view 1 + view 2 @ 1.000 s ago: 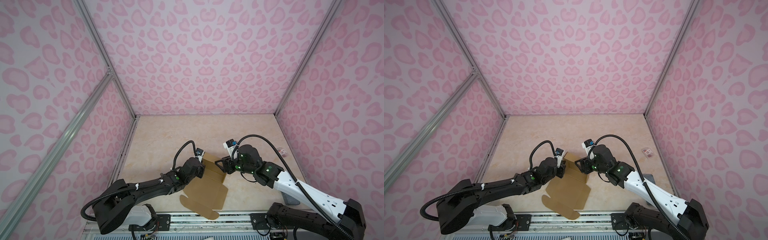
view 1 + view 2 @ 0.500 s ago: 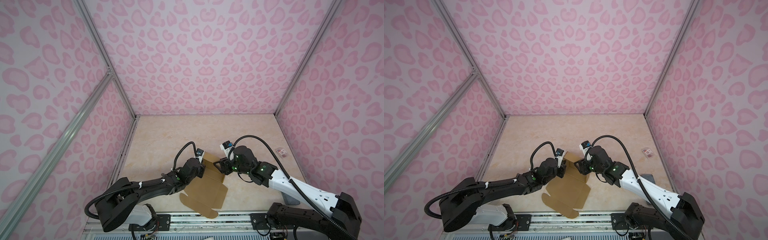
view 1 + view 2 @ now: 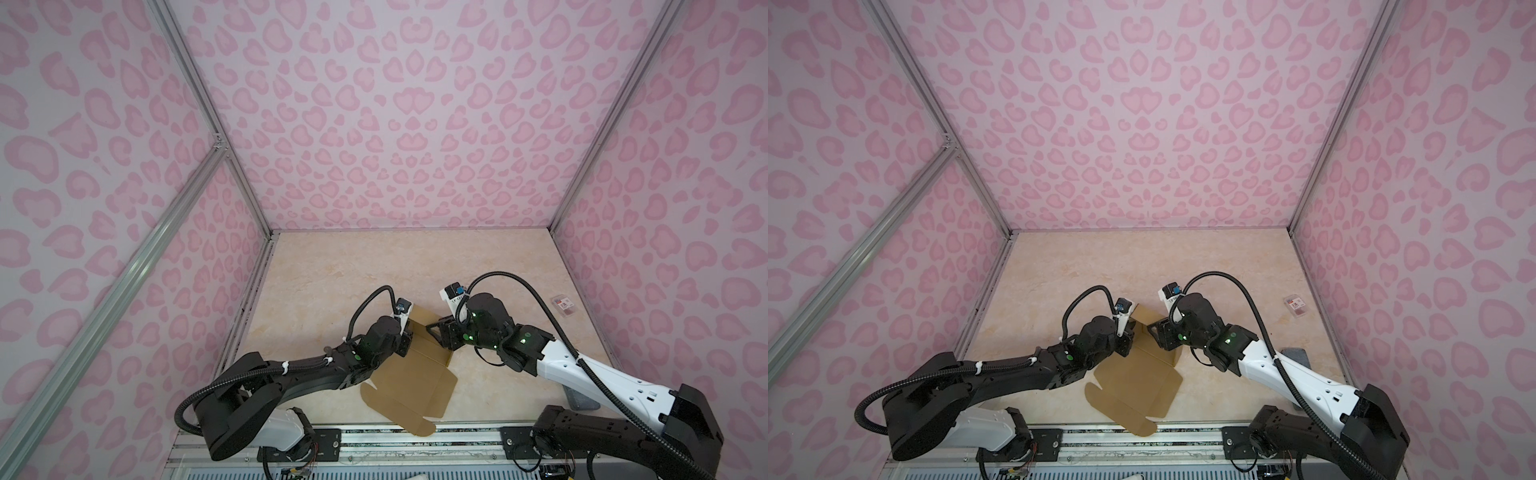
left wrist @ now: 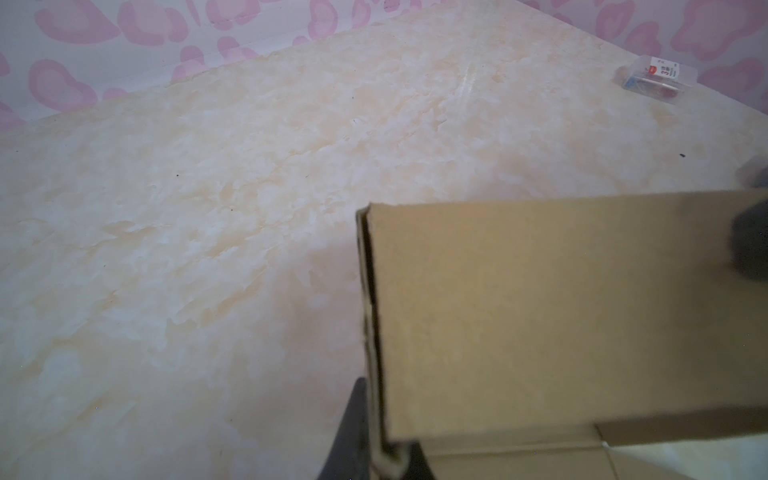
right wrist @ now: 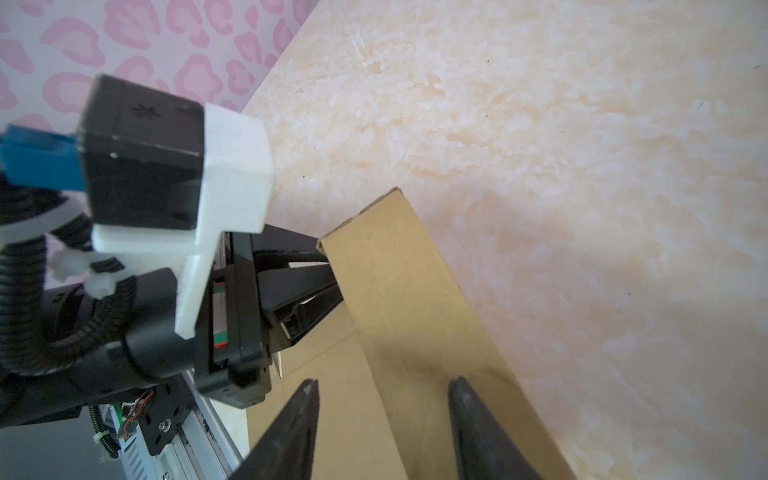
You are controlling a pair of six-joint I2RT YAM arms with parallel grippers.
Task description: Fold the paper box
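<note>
The paper box (image 3: 411, 382), plain brown and half-formed, is lying on the beige marbled tabletop (image 3: 332, 270), its near flap overhanging the front rail (image 3: 374, 436), its panel farthest from the rail standing up. The left gripper (image 5: 328, 270) is pinching that panel's end; the right gripper (image 5: 382, 381) is straddling it, jaws spread. Pink-patterned walls (image 3: 395, 124) are enclosing everything.

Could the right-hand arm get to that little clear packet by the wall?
Probably yes: the clear packet lies on bare table beside the right arm, with nothing between. But the right tool is open at the paper box flap, so it would have to leave that.
</note>
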